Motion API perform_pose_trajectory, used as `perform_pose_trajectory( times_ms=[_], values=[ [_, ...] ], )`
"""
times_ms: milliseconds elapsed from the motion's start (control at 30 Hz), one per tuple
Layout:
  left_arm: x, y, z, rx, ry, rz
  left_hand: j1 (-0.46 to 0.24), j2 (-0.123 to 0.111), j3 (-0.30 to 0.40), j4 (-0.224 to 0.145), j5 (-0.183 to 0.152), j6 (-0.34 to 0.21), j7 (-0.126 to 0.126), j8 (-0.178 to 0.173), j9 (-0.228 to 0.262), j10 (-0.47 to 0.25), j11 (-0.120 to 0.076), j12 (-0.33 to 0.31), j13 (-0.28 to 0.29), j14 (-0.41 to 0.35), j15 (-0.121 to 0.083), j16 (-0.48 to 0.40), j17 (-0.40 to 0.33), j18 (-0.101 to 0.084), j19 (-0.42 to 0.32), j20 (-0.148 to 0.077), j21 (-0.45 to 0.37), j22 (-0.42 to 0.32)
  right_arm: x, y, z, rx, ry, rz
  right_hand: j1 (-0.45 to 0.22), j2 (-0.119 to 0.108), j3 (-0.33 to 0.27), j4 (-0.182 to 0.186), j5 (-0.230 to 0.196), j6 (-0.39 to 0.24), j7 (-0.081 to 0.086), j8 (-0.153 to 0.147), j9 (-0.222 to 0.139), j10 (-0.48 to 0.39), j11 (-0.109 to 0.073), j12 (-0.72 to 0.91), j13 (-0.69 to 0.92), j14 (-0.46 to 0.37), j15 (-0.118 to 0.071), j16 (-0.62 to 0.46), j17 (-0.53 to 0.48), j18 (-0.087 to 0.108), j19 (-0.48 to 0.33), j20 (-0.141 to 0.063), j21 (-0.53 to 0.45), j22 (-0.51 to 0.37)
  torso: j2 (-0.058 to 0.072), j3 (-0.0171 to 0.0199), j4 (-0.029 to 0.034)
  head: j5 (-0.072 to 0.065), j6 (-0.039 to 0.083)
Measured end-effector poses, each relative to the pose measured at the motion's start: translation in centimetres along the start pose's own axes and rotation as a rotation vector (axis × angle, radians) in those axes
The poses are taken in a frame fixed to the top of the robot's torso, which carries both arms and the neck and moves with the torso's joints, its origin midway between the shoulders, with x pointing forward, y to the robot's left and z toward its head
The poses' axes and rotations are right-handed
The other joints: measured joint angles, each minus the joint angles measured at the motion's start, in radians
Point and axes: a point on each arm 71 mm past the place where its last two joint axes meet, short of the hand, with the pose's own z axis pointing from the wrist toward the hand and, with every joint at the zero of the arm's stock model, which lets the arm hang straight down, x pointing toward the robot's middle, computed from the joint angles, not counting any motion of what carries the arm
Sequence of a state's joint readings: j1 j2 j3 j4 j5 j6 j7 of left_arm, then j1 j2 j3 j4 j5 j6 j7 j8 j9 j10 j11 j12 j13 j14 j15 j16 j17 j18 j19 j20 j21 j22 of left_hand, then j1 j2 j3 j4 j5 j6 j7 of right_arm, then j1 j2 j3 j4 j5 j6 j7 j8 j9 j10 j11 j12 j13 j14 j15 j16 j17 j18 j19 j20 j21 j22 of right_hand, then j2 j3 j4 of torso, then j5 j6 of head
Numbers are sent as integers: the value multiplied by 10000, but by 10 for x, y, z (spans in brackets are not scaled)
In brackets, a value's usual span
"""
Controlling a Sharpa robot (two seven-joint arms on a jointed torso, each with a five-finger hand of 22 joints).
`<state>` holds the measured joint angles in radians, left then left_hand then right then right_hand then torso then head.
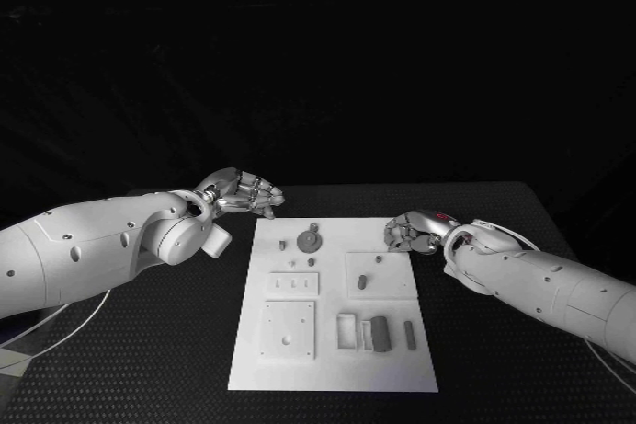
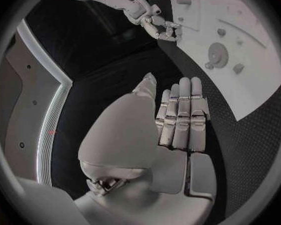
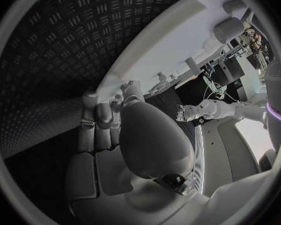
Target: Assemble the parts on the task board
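Observation:
The white task board (image 1: 332, 355) lies in the middle of the black table. On its far half lie a grey gear (image 1: 309, 239), a few small grey pieces (image 1: 284, 245) and an oval piece (image 1: 362, 281). Grey cylinders lie beside open white boxes near the front right. My left hand (image 1: 246, 194) hovers just off the board's far left corner, its fingers (image 2: 181, 112) side by side, holding nothing. My right hand (image 1: 416, 233) sits at the board's right edge beside the oval piece, fingers (image 3: 100, 122) lightly bent and empty. The left wrist view also shows the right hand (image 2: 159, 26) and the gear (image 2: 217, 54).
The board carries raised square plates: one with slots (image 1: 294, 283) and one with a hole (image 1: 288, 330) on its left side. Black ribbed table (image 1: 146, 350) surrounds the board on all sides. A pale cable loops off the left arm near the table's front left.

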<state>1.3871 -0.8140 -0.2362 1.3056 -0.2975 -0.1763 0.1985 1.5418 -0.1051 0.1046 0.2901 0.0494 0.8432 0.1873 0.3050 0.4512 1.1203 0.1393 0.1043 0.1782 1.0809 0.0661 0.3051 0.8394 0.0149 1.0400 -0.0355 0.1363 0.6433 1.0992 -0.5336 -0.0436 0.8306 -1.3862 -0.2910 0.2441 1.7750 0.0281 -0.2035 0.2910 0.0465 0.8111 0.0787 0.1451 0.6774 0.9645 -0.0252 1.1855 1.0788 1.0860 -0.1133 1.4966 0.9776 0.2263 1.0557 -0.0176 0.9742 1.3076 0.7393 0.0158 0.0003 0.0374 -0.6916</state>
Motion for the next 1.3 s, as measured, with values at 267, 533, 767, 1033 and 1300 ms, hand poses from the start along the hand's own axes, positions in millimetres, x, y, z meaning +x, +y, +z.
perform_pose_trajectory(
  times_ms=[267,533,767,1033,1300],
  values=[
    [0,0,0,-4,-4,2,0,0,0,0,0,0,0,0,0,0,0,0,-1,36,-36,0,-1,0,0,0,0,-1,-1,0,1,-32,-18,-17,-1,1,0,0,0,96,28,36,21,-71,-1,43,7,-60,-4,49,13,7,-55,-19,60,-1,-3,6,6,-8,-12],
    [0,0,0,-4,-2,3,0,0,0,0,0,0,0,0,0,0,0,0,-2,36,-36,0,8,0,0,0,0,-2,-1,1,1,-54,-22,-23,-12,12,0,0,0,173,52,77,43,-72,-1,81,36,-77,11,88,23,12,-56,-18,60,-2,-7,12,-1,8,-20],
    [0,0,0,-4,-2,4,0,0,0,0,0,0,0,0,0,0,0,0,0,36,-36,0,7,0,0,0,0,-3,-2,1,2,-79,-33,-29,-11,13,-1,1,0,194,72,79,54,-106,34,118,55,-97,28,90,32,15,-58,-16,94,-2,-8,12,5,9,-20],
    [0,0,0,-6,-3,4,0,0,0,0,0,0,0,0,0,0,0,0,6,36,-36,0,17,0,0,0,0,-3,-2,2,2,-88,-45,-35,-11,13,-1,1,0,462,100,209,117,-143,72,176,65,-135,20,135,31,24,-93,19,116,-3,-8,9,4,12,-11],
    [0,0,0,-8,-5,4,0,0,0,0,0,0,0,0,0,0,0,0,5,35,-36,-39,16,0,0,0,0,5,-3,1,2,-83,-55,-55,14,39,-1,2,0,846,144,395,198,-231,160,237,90,-209,70,204,30,46,-144,2,175,-3,-7,6,5,14,-9]
  ],
)
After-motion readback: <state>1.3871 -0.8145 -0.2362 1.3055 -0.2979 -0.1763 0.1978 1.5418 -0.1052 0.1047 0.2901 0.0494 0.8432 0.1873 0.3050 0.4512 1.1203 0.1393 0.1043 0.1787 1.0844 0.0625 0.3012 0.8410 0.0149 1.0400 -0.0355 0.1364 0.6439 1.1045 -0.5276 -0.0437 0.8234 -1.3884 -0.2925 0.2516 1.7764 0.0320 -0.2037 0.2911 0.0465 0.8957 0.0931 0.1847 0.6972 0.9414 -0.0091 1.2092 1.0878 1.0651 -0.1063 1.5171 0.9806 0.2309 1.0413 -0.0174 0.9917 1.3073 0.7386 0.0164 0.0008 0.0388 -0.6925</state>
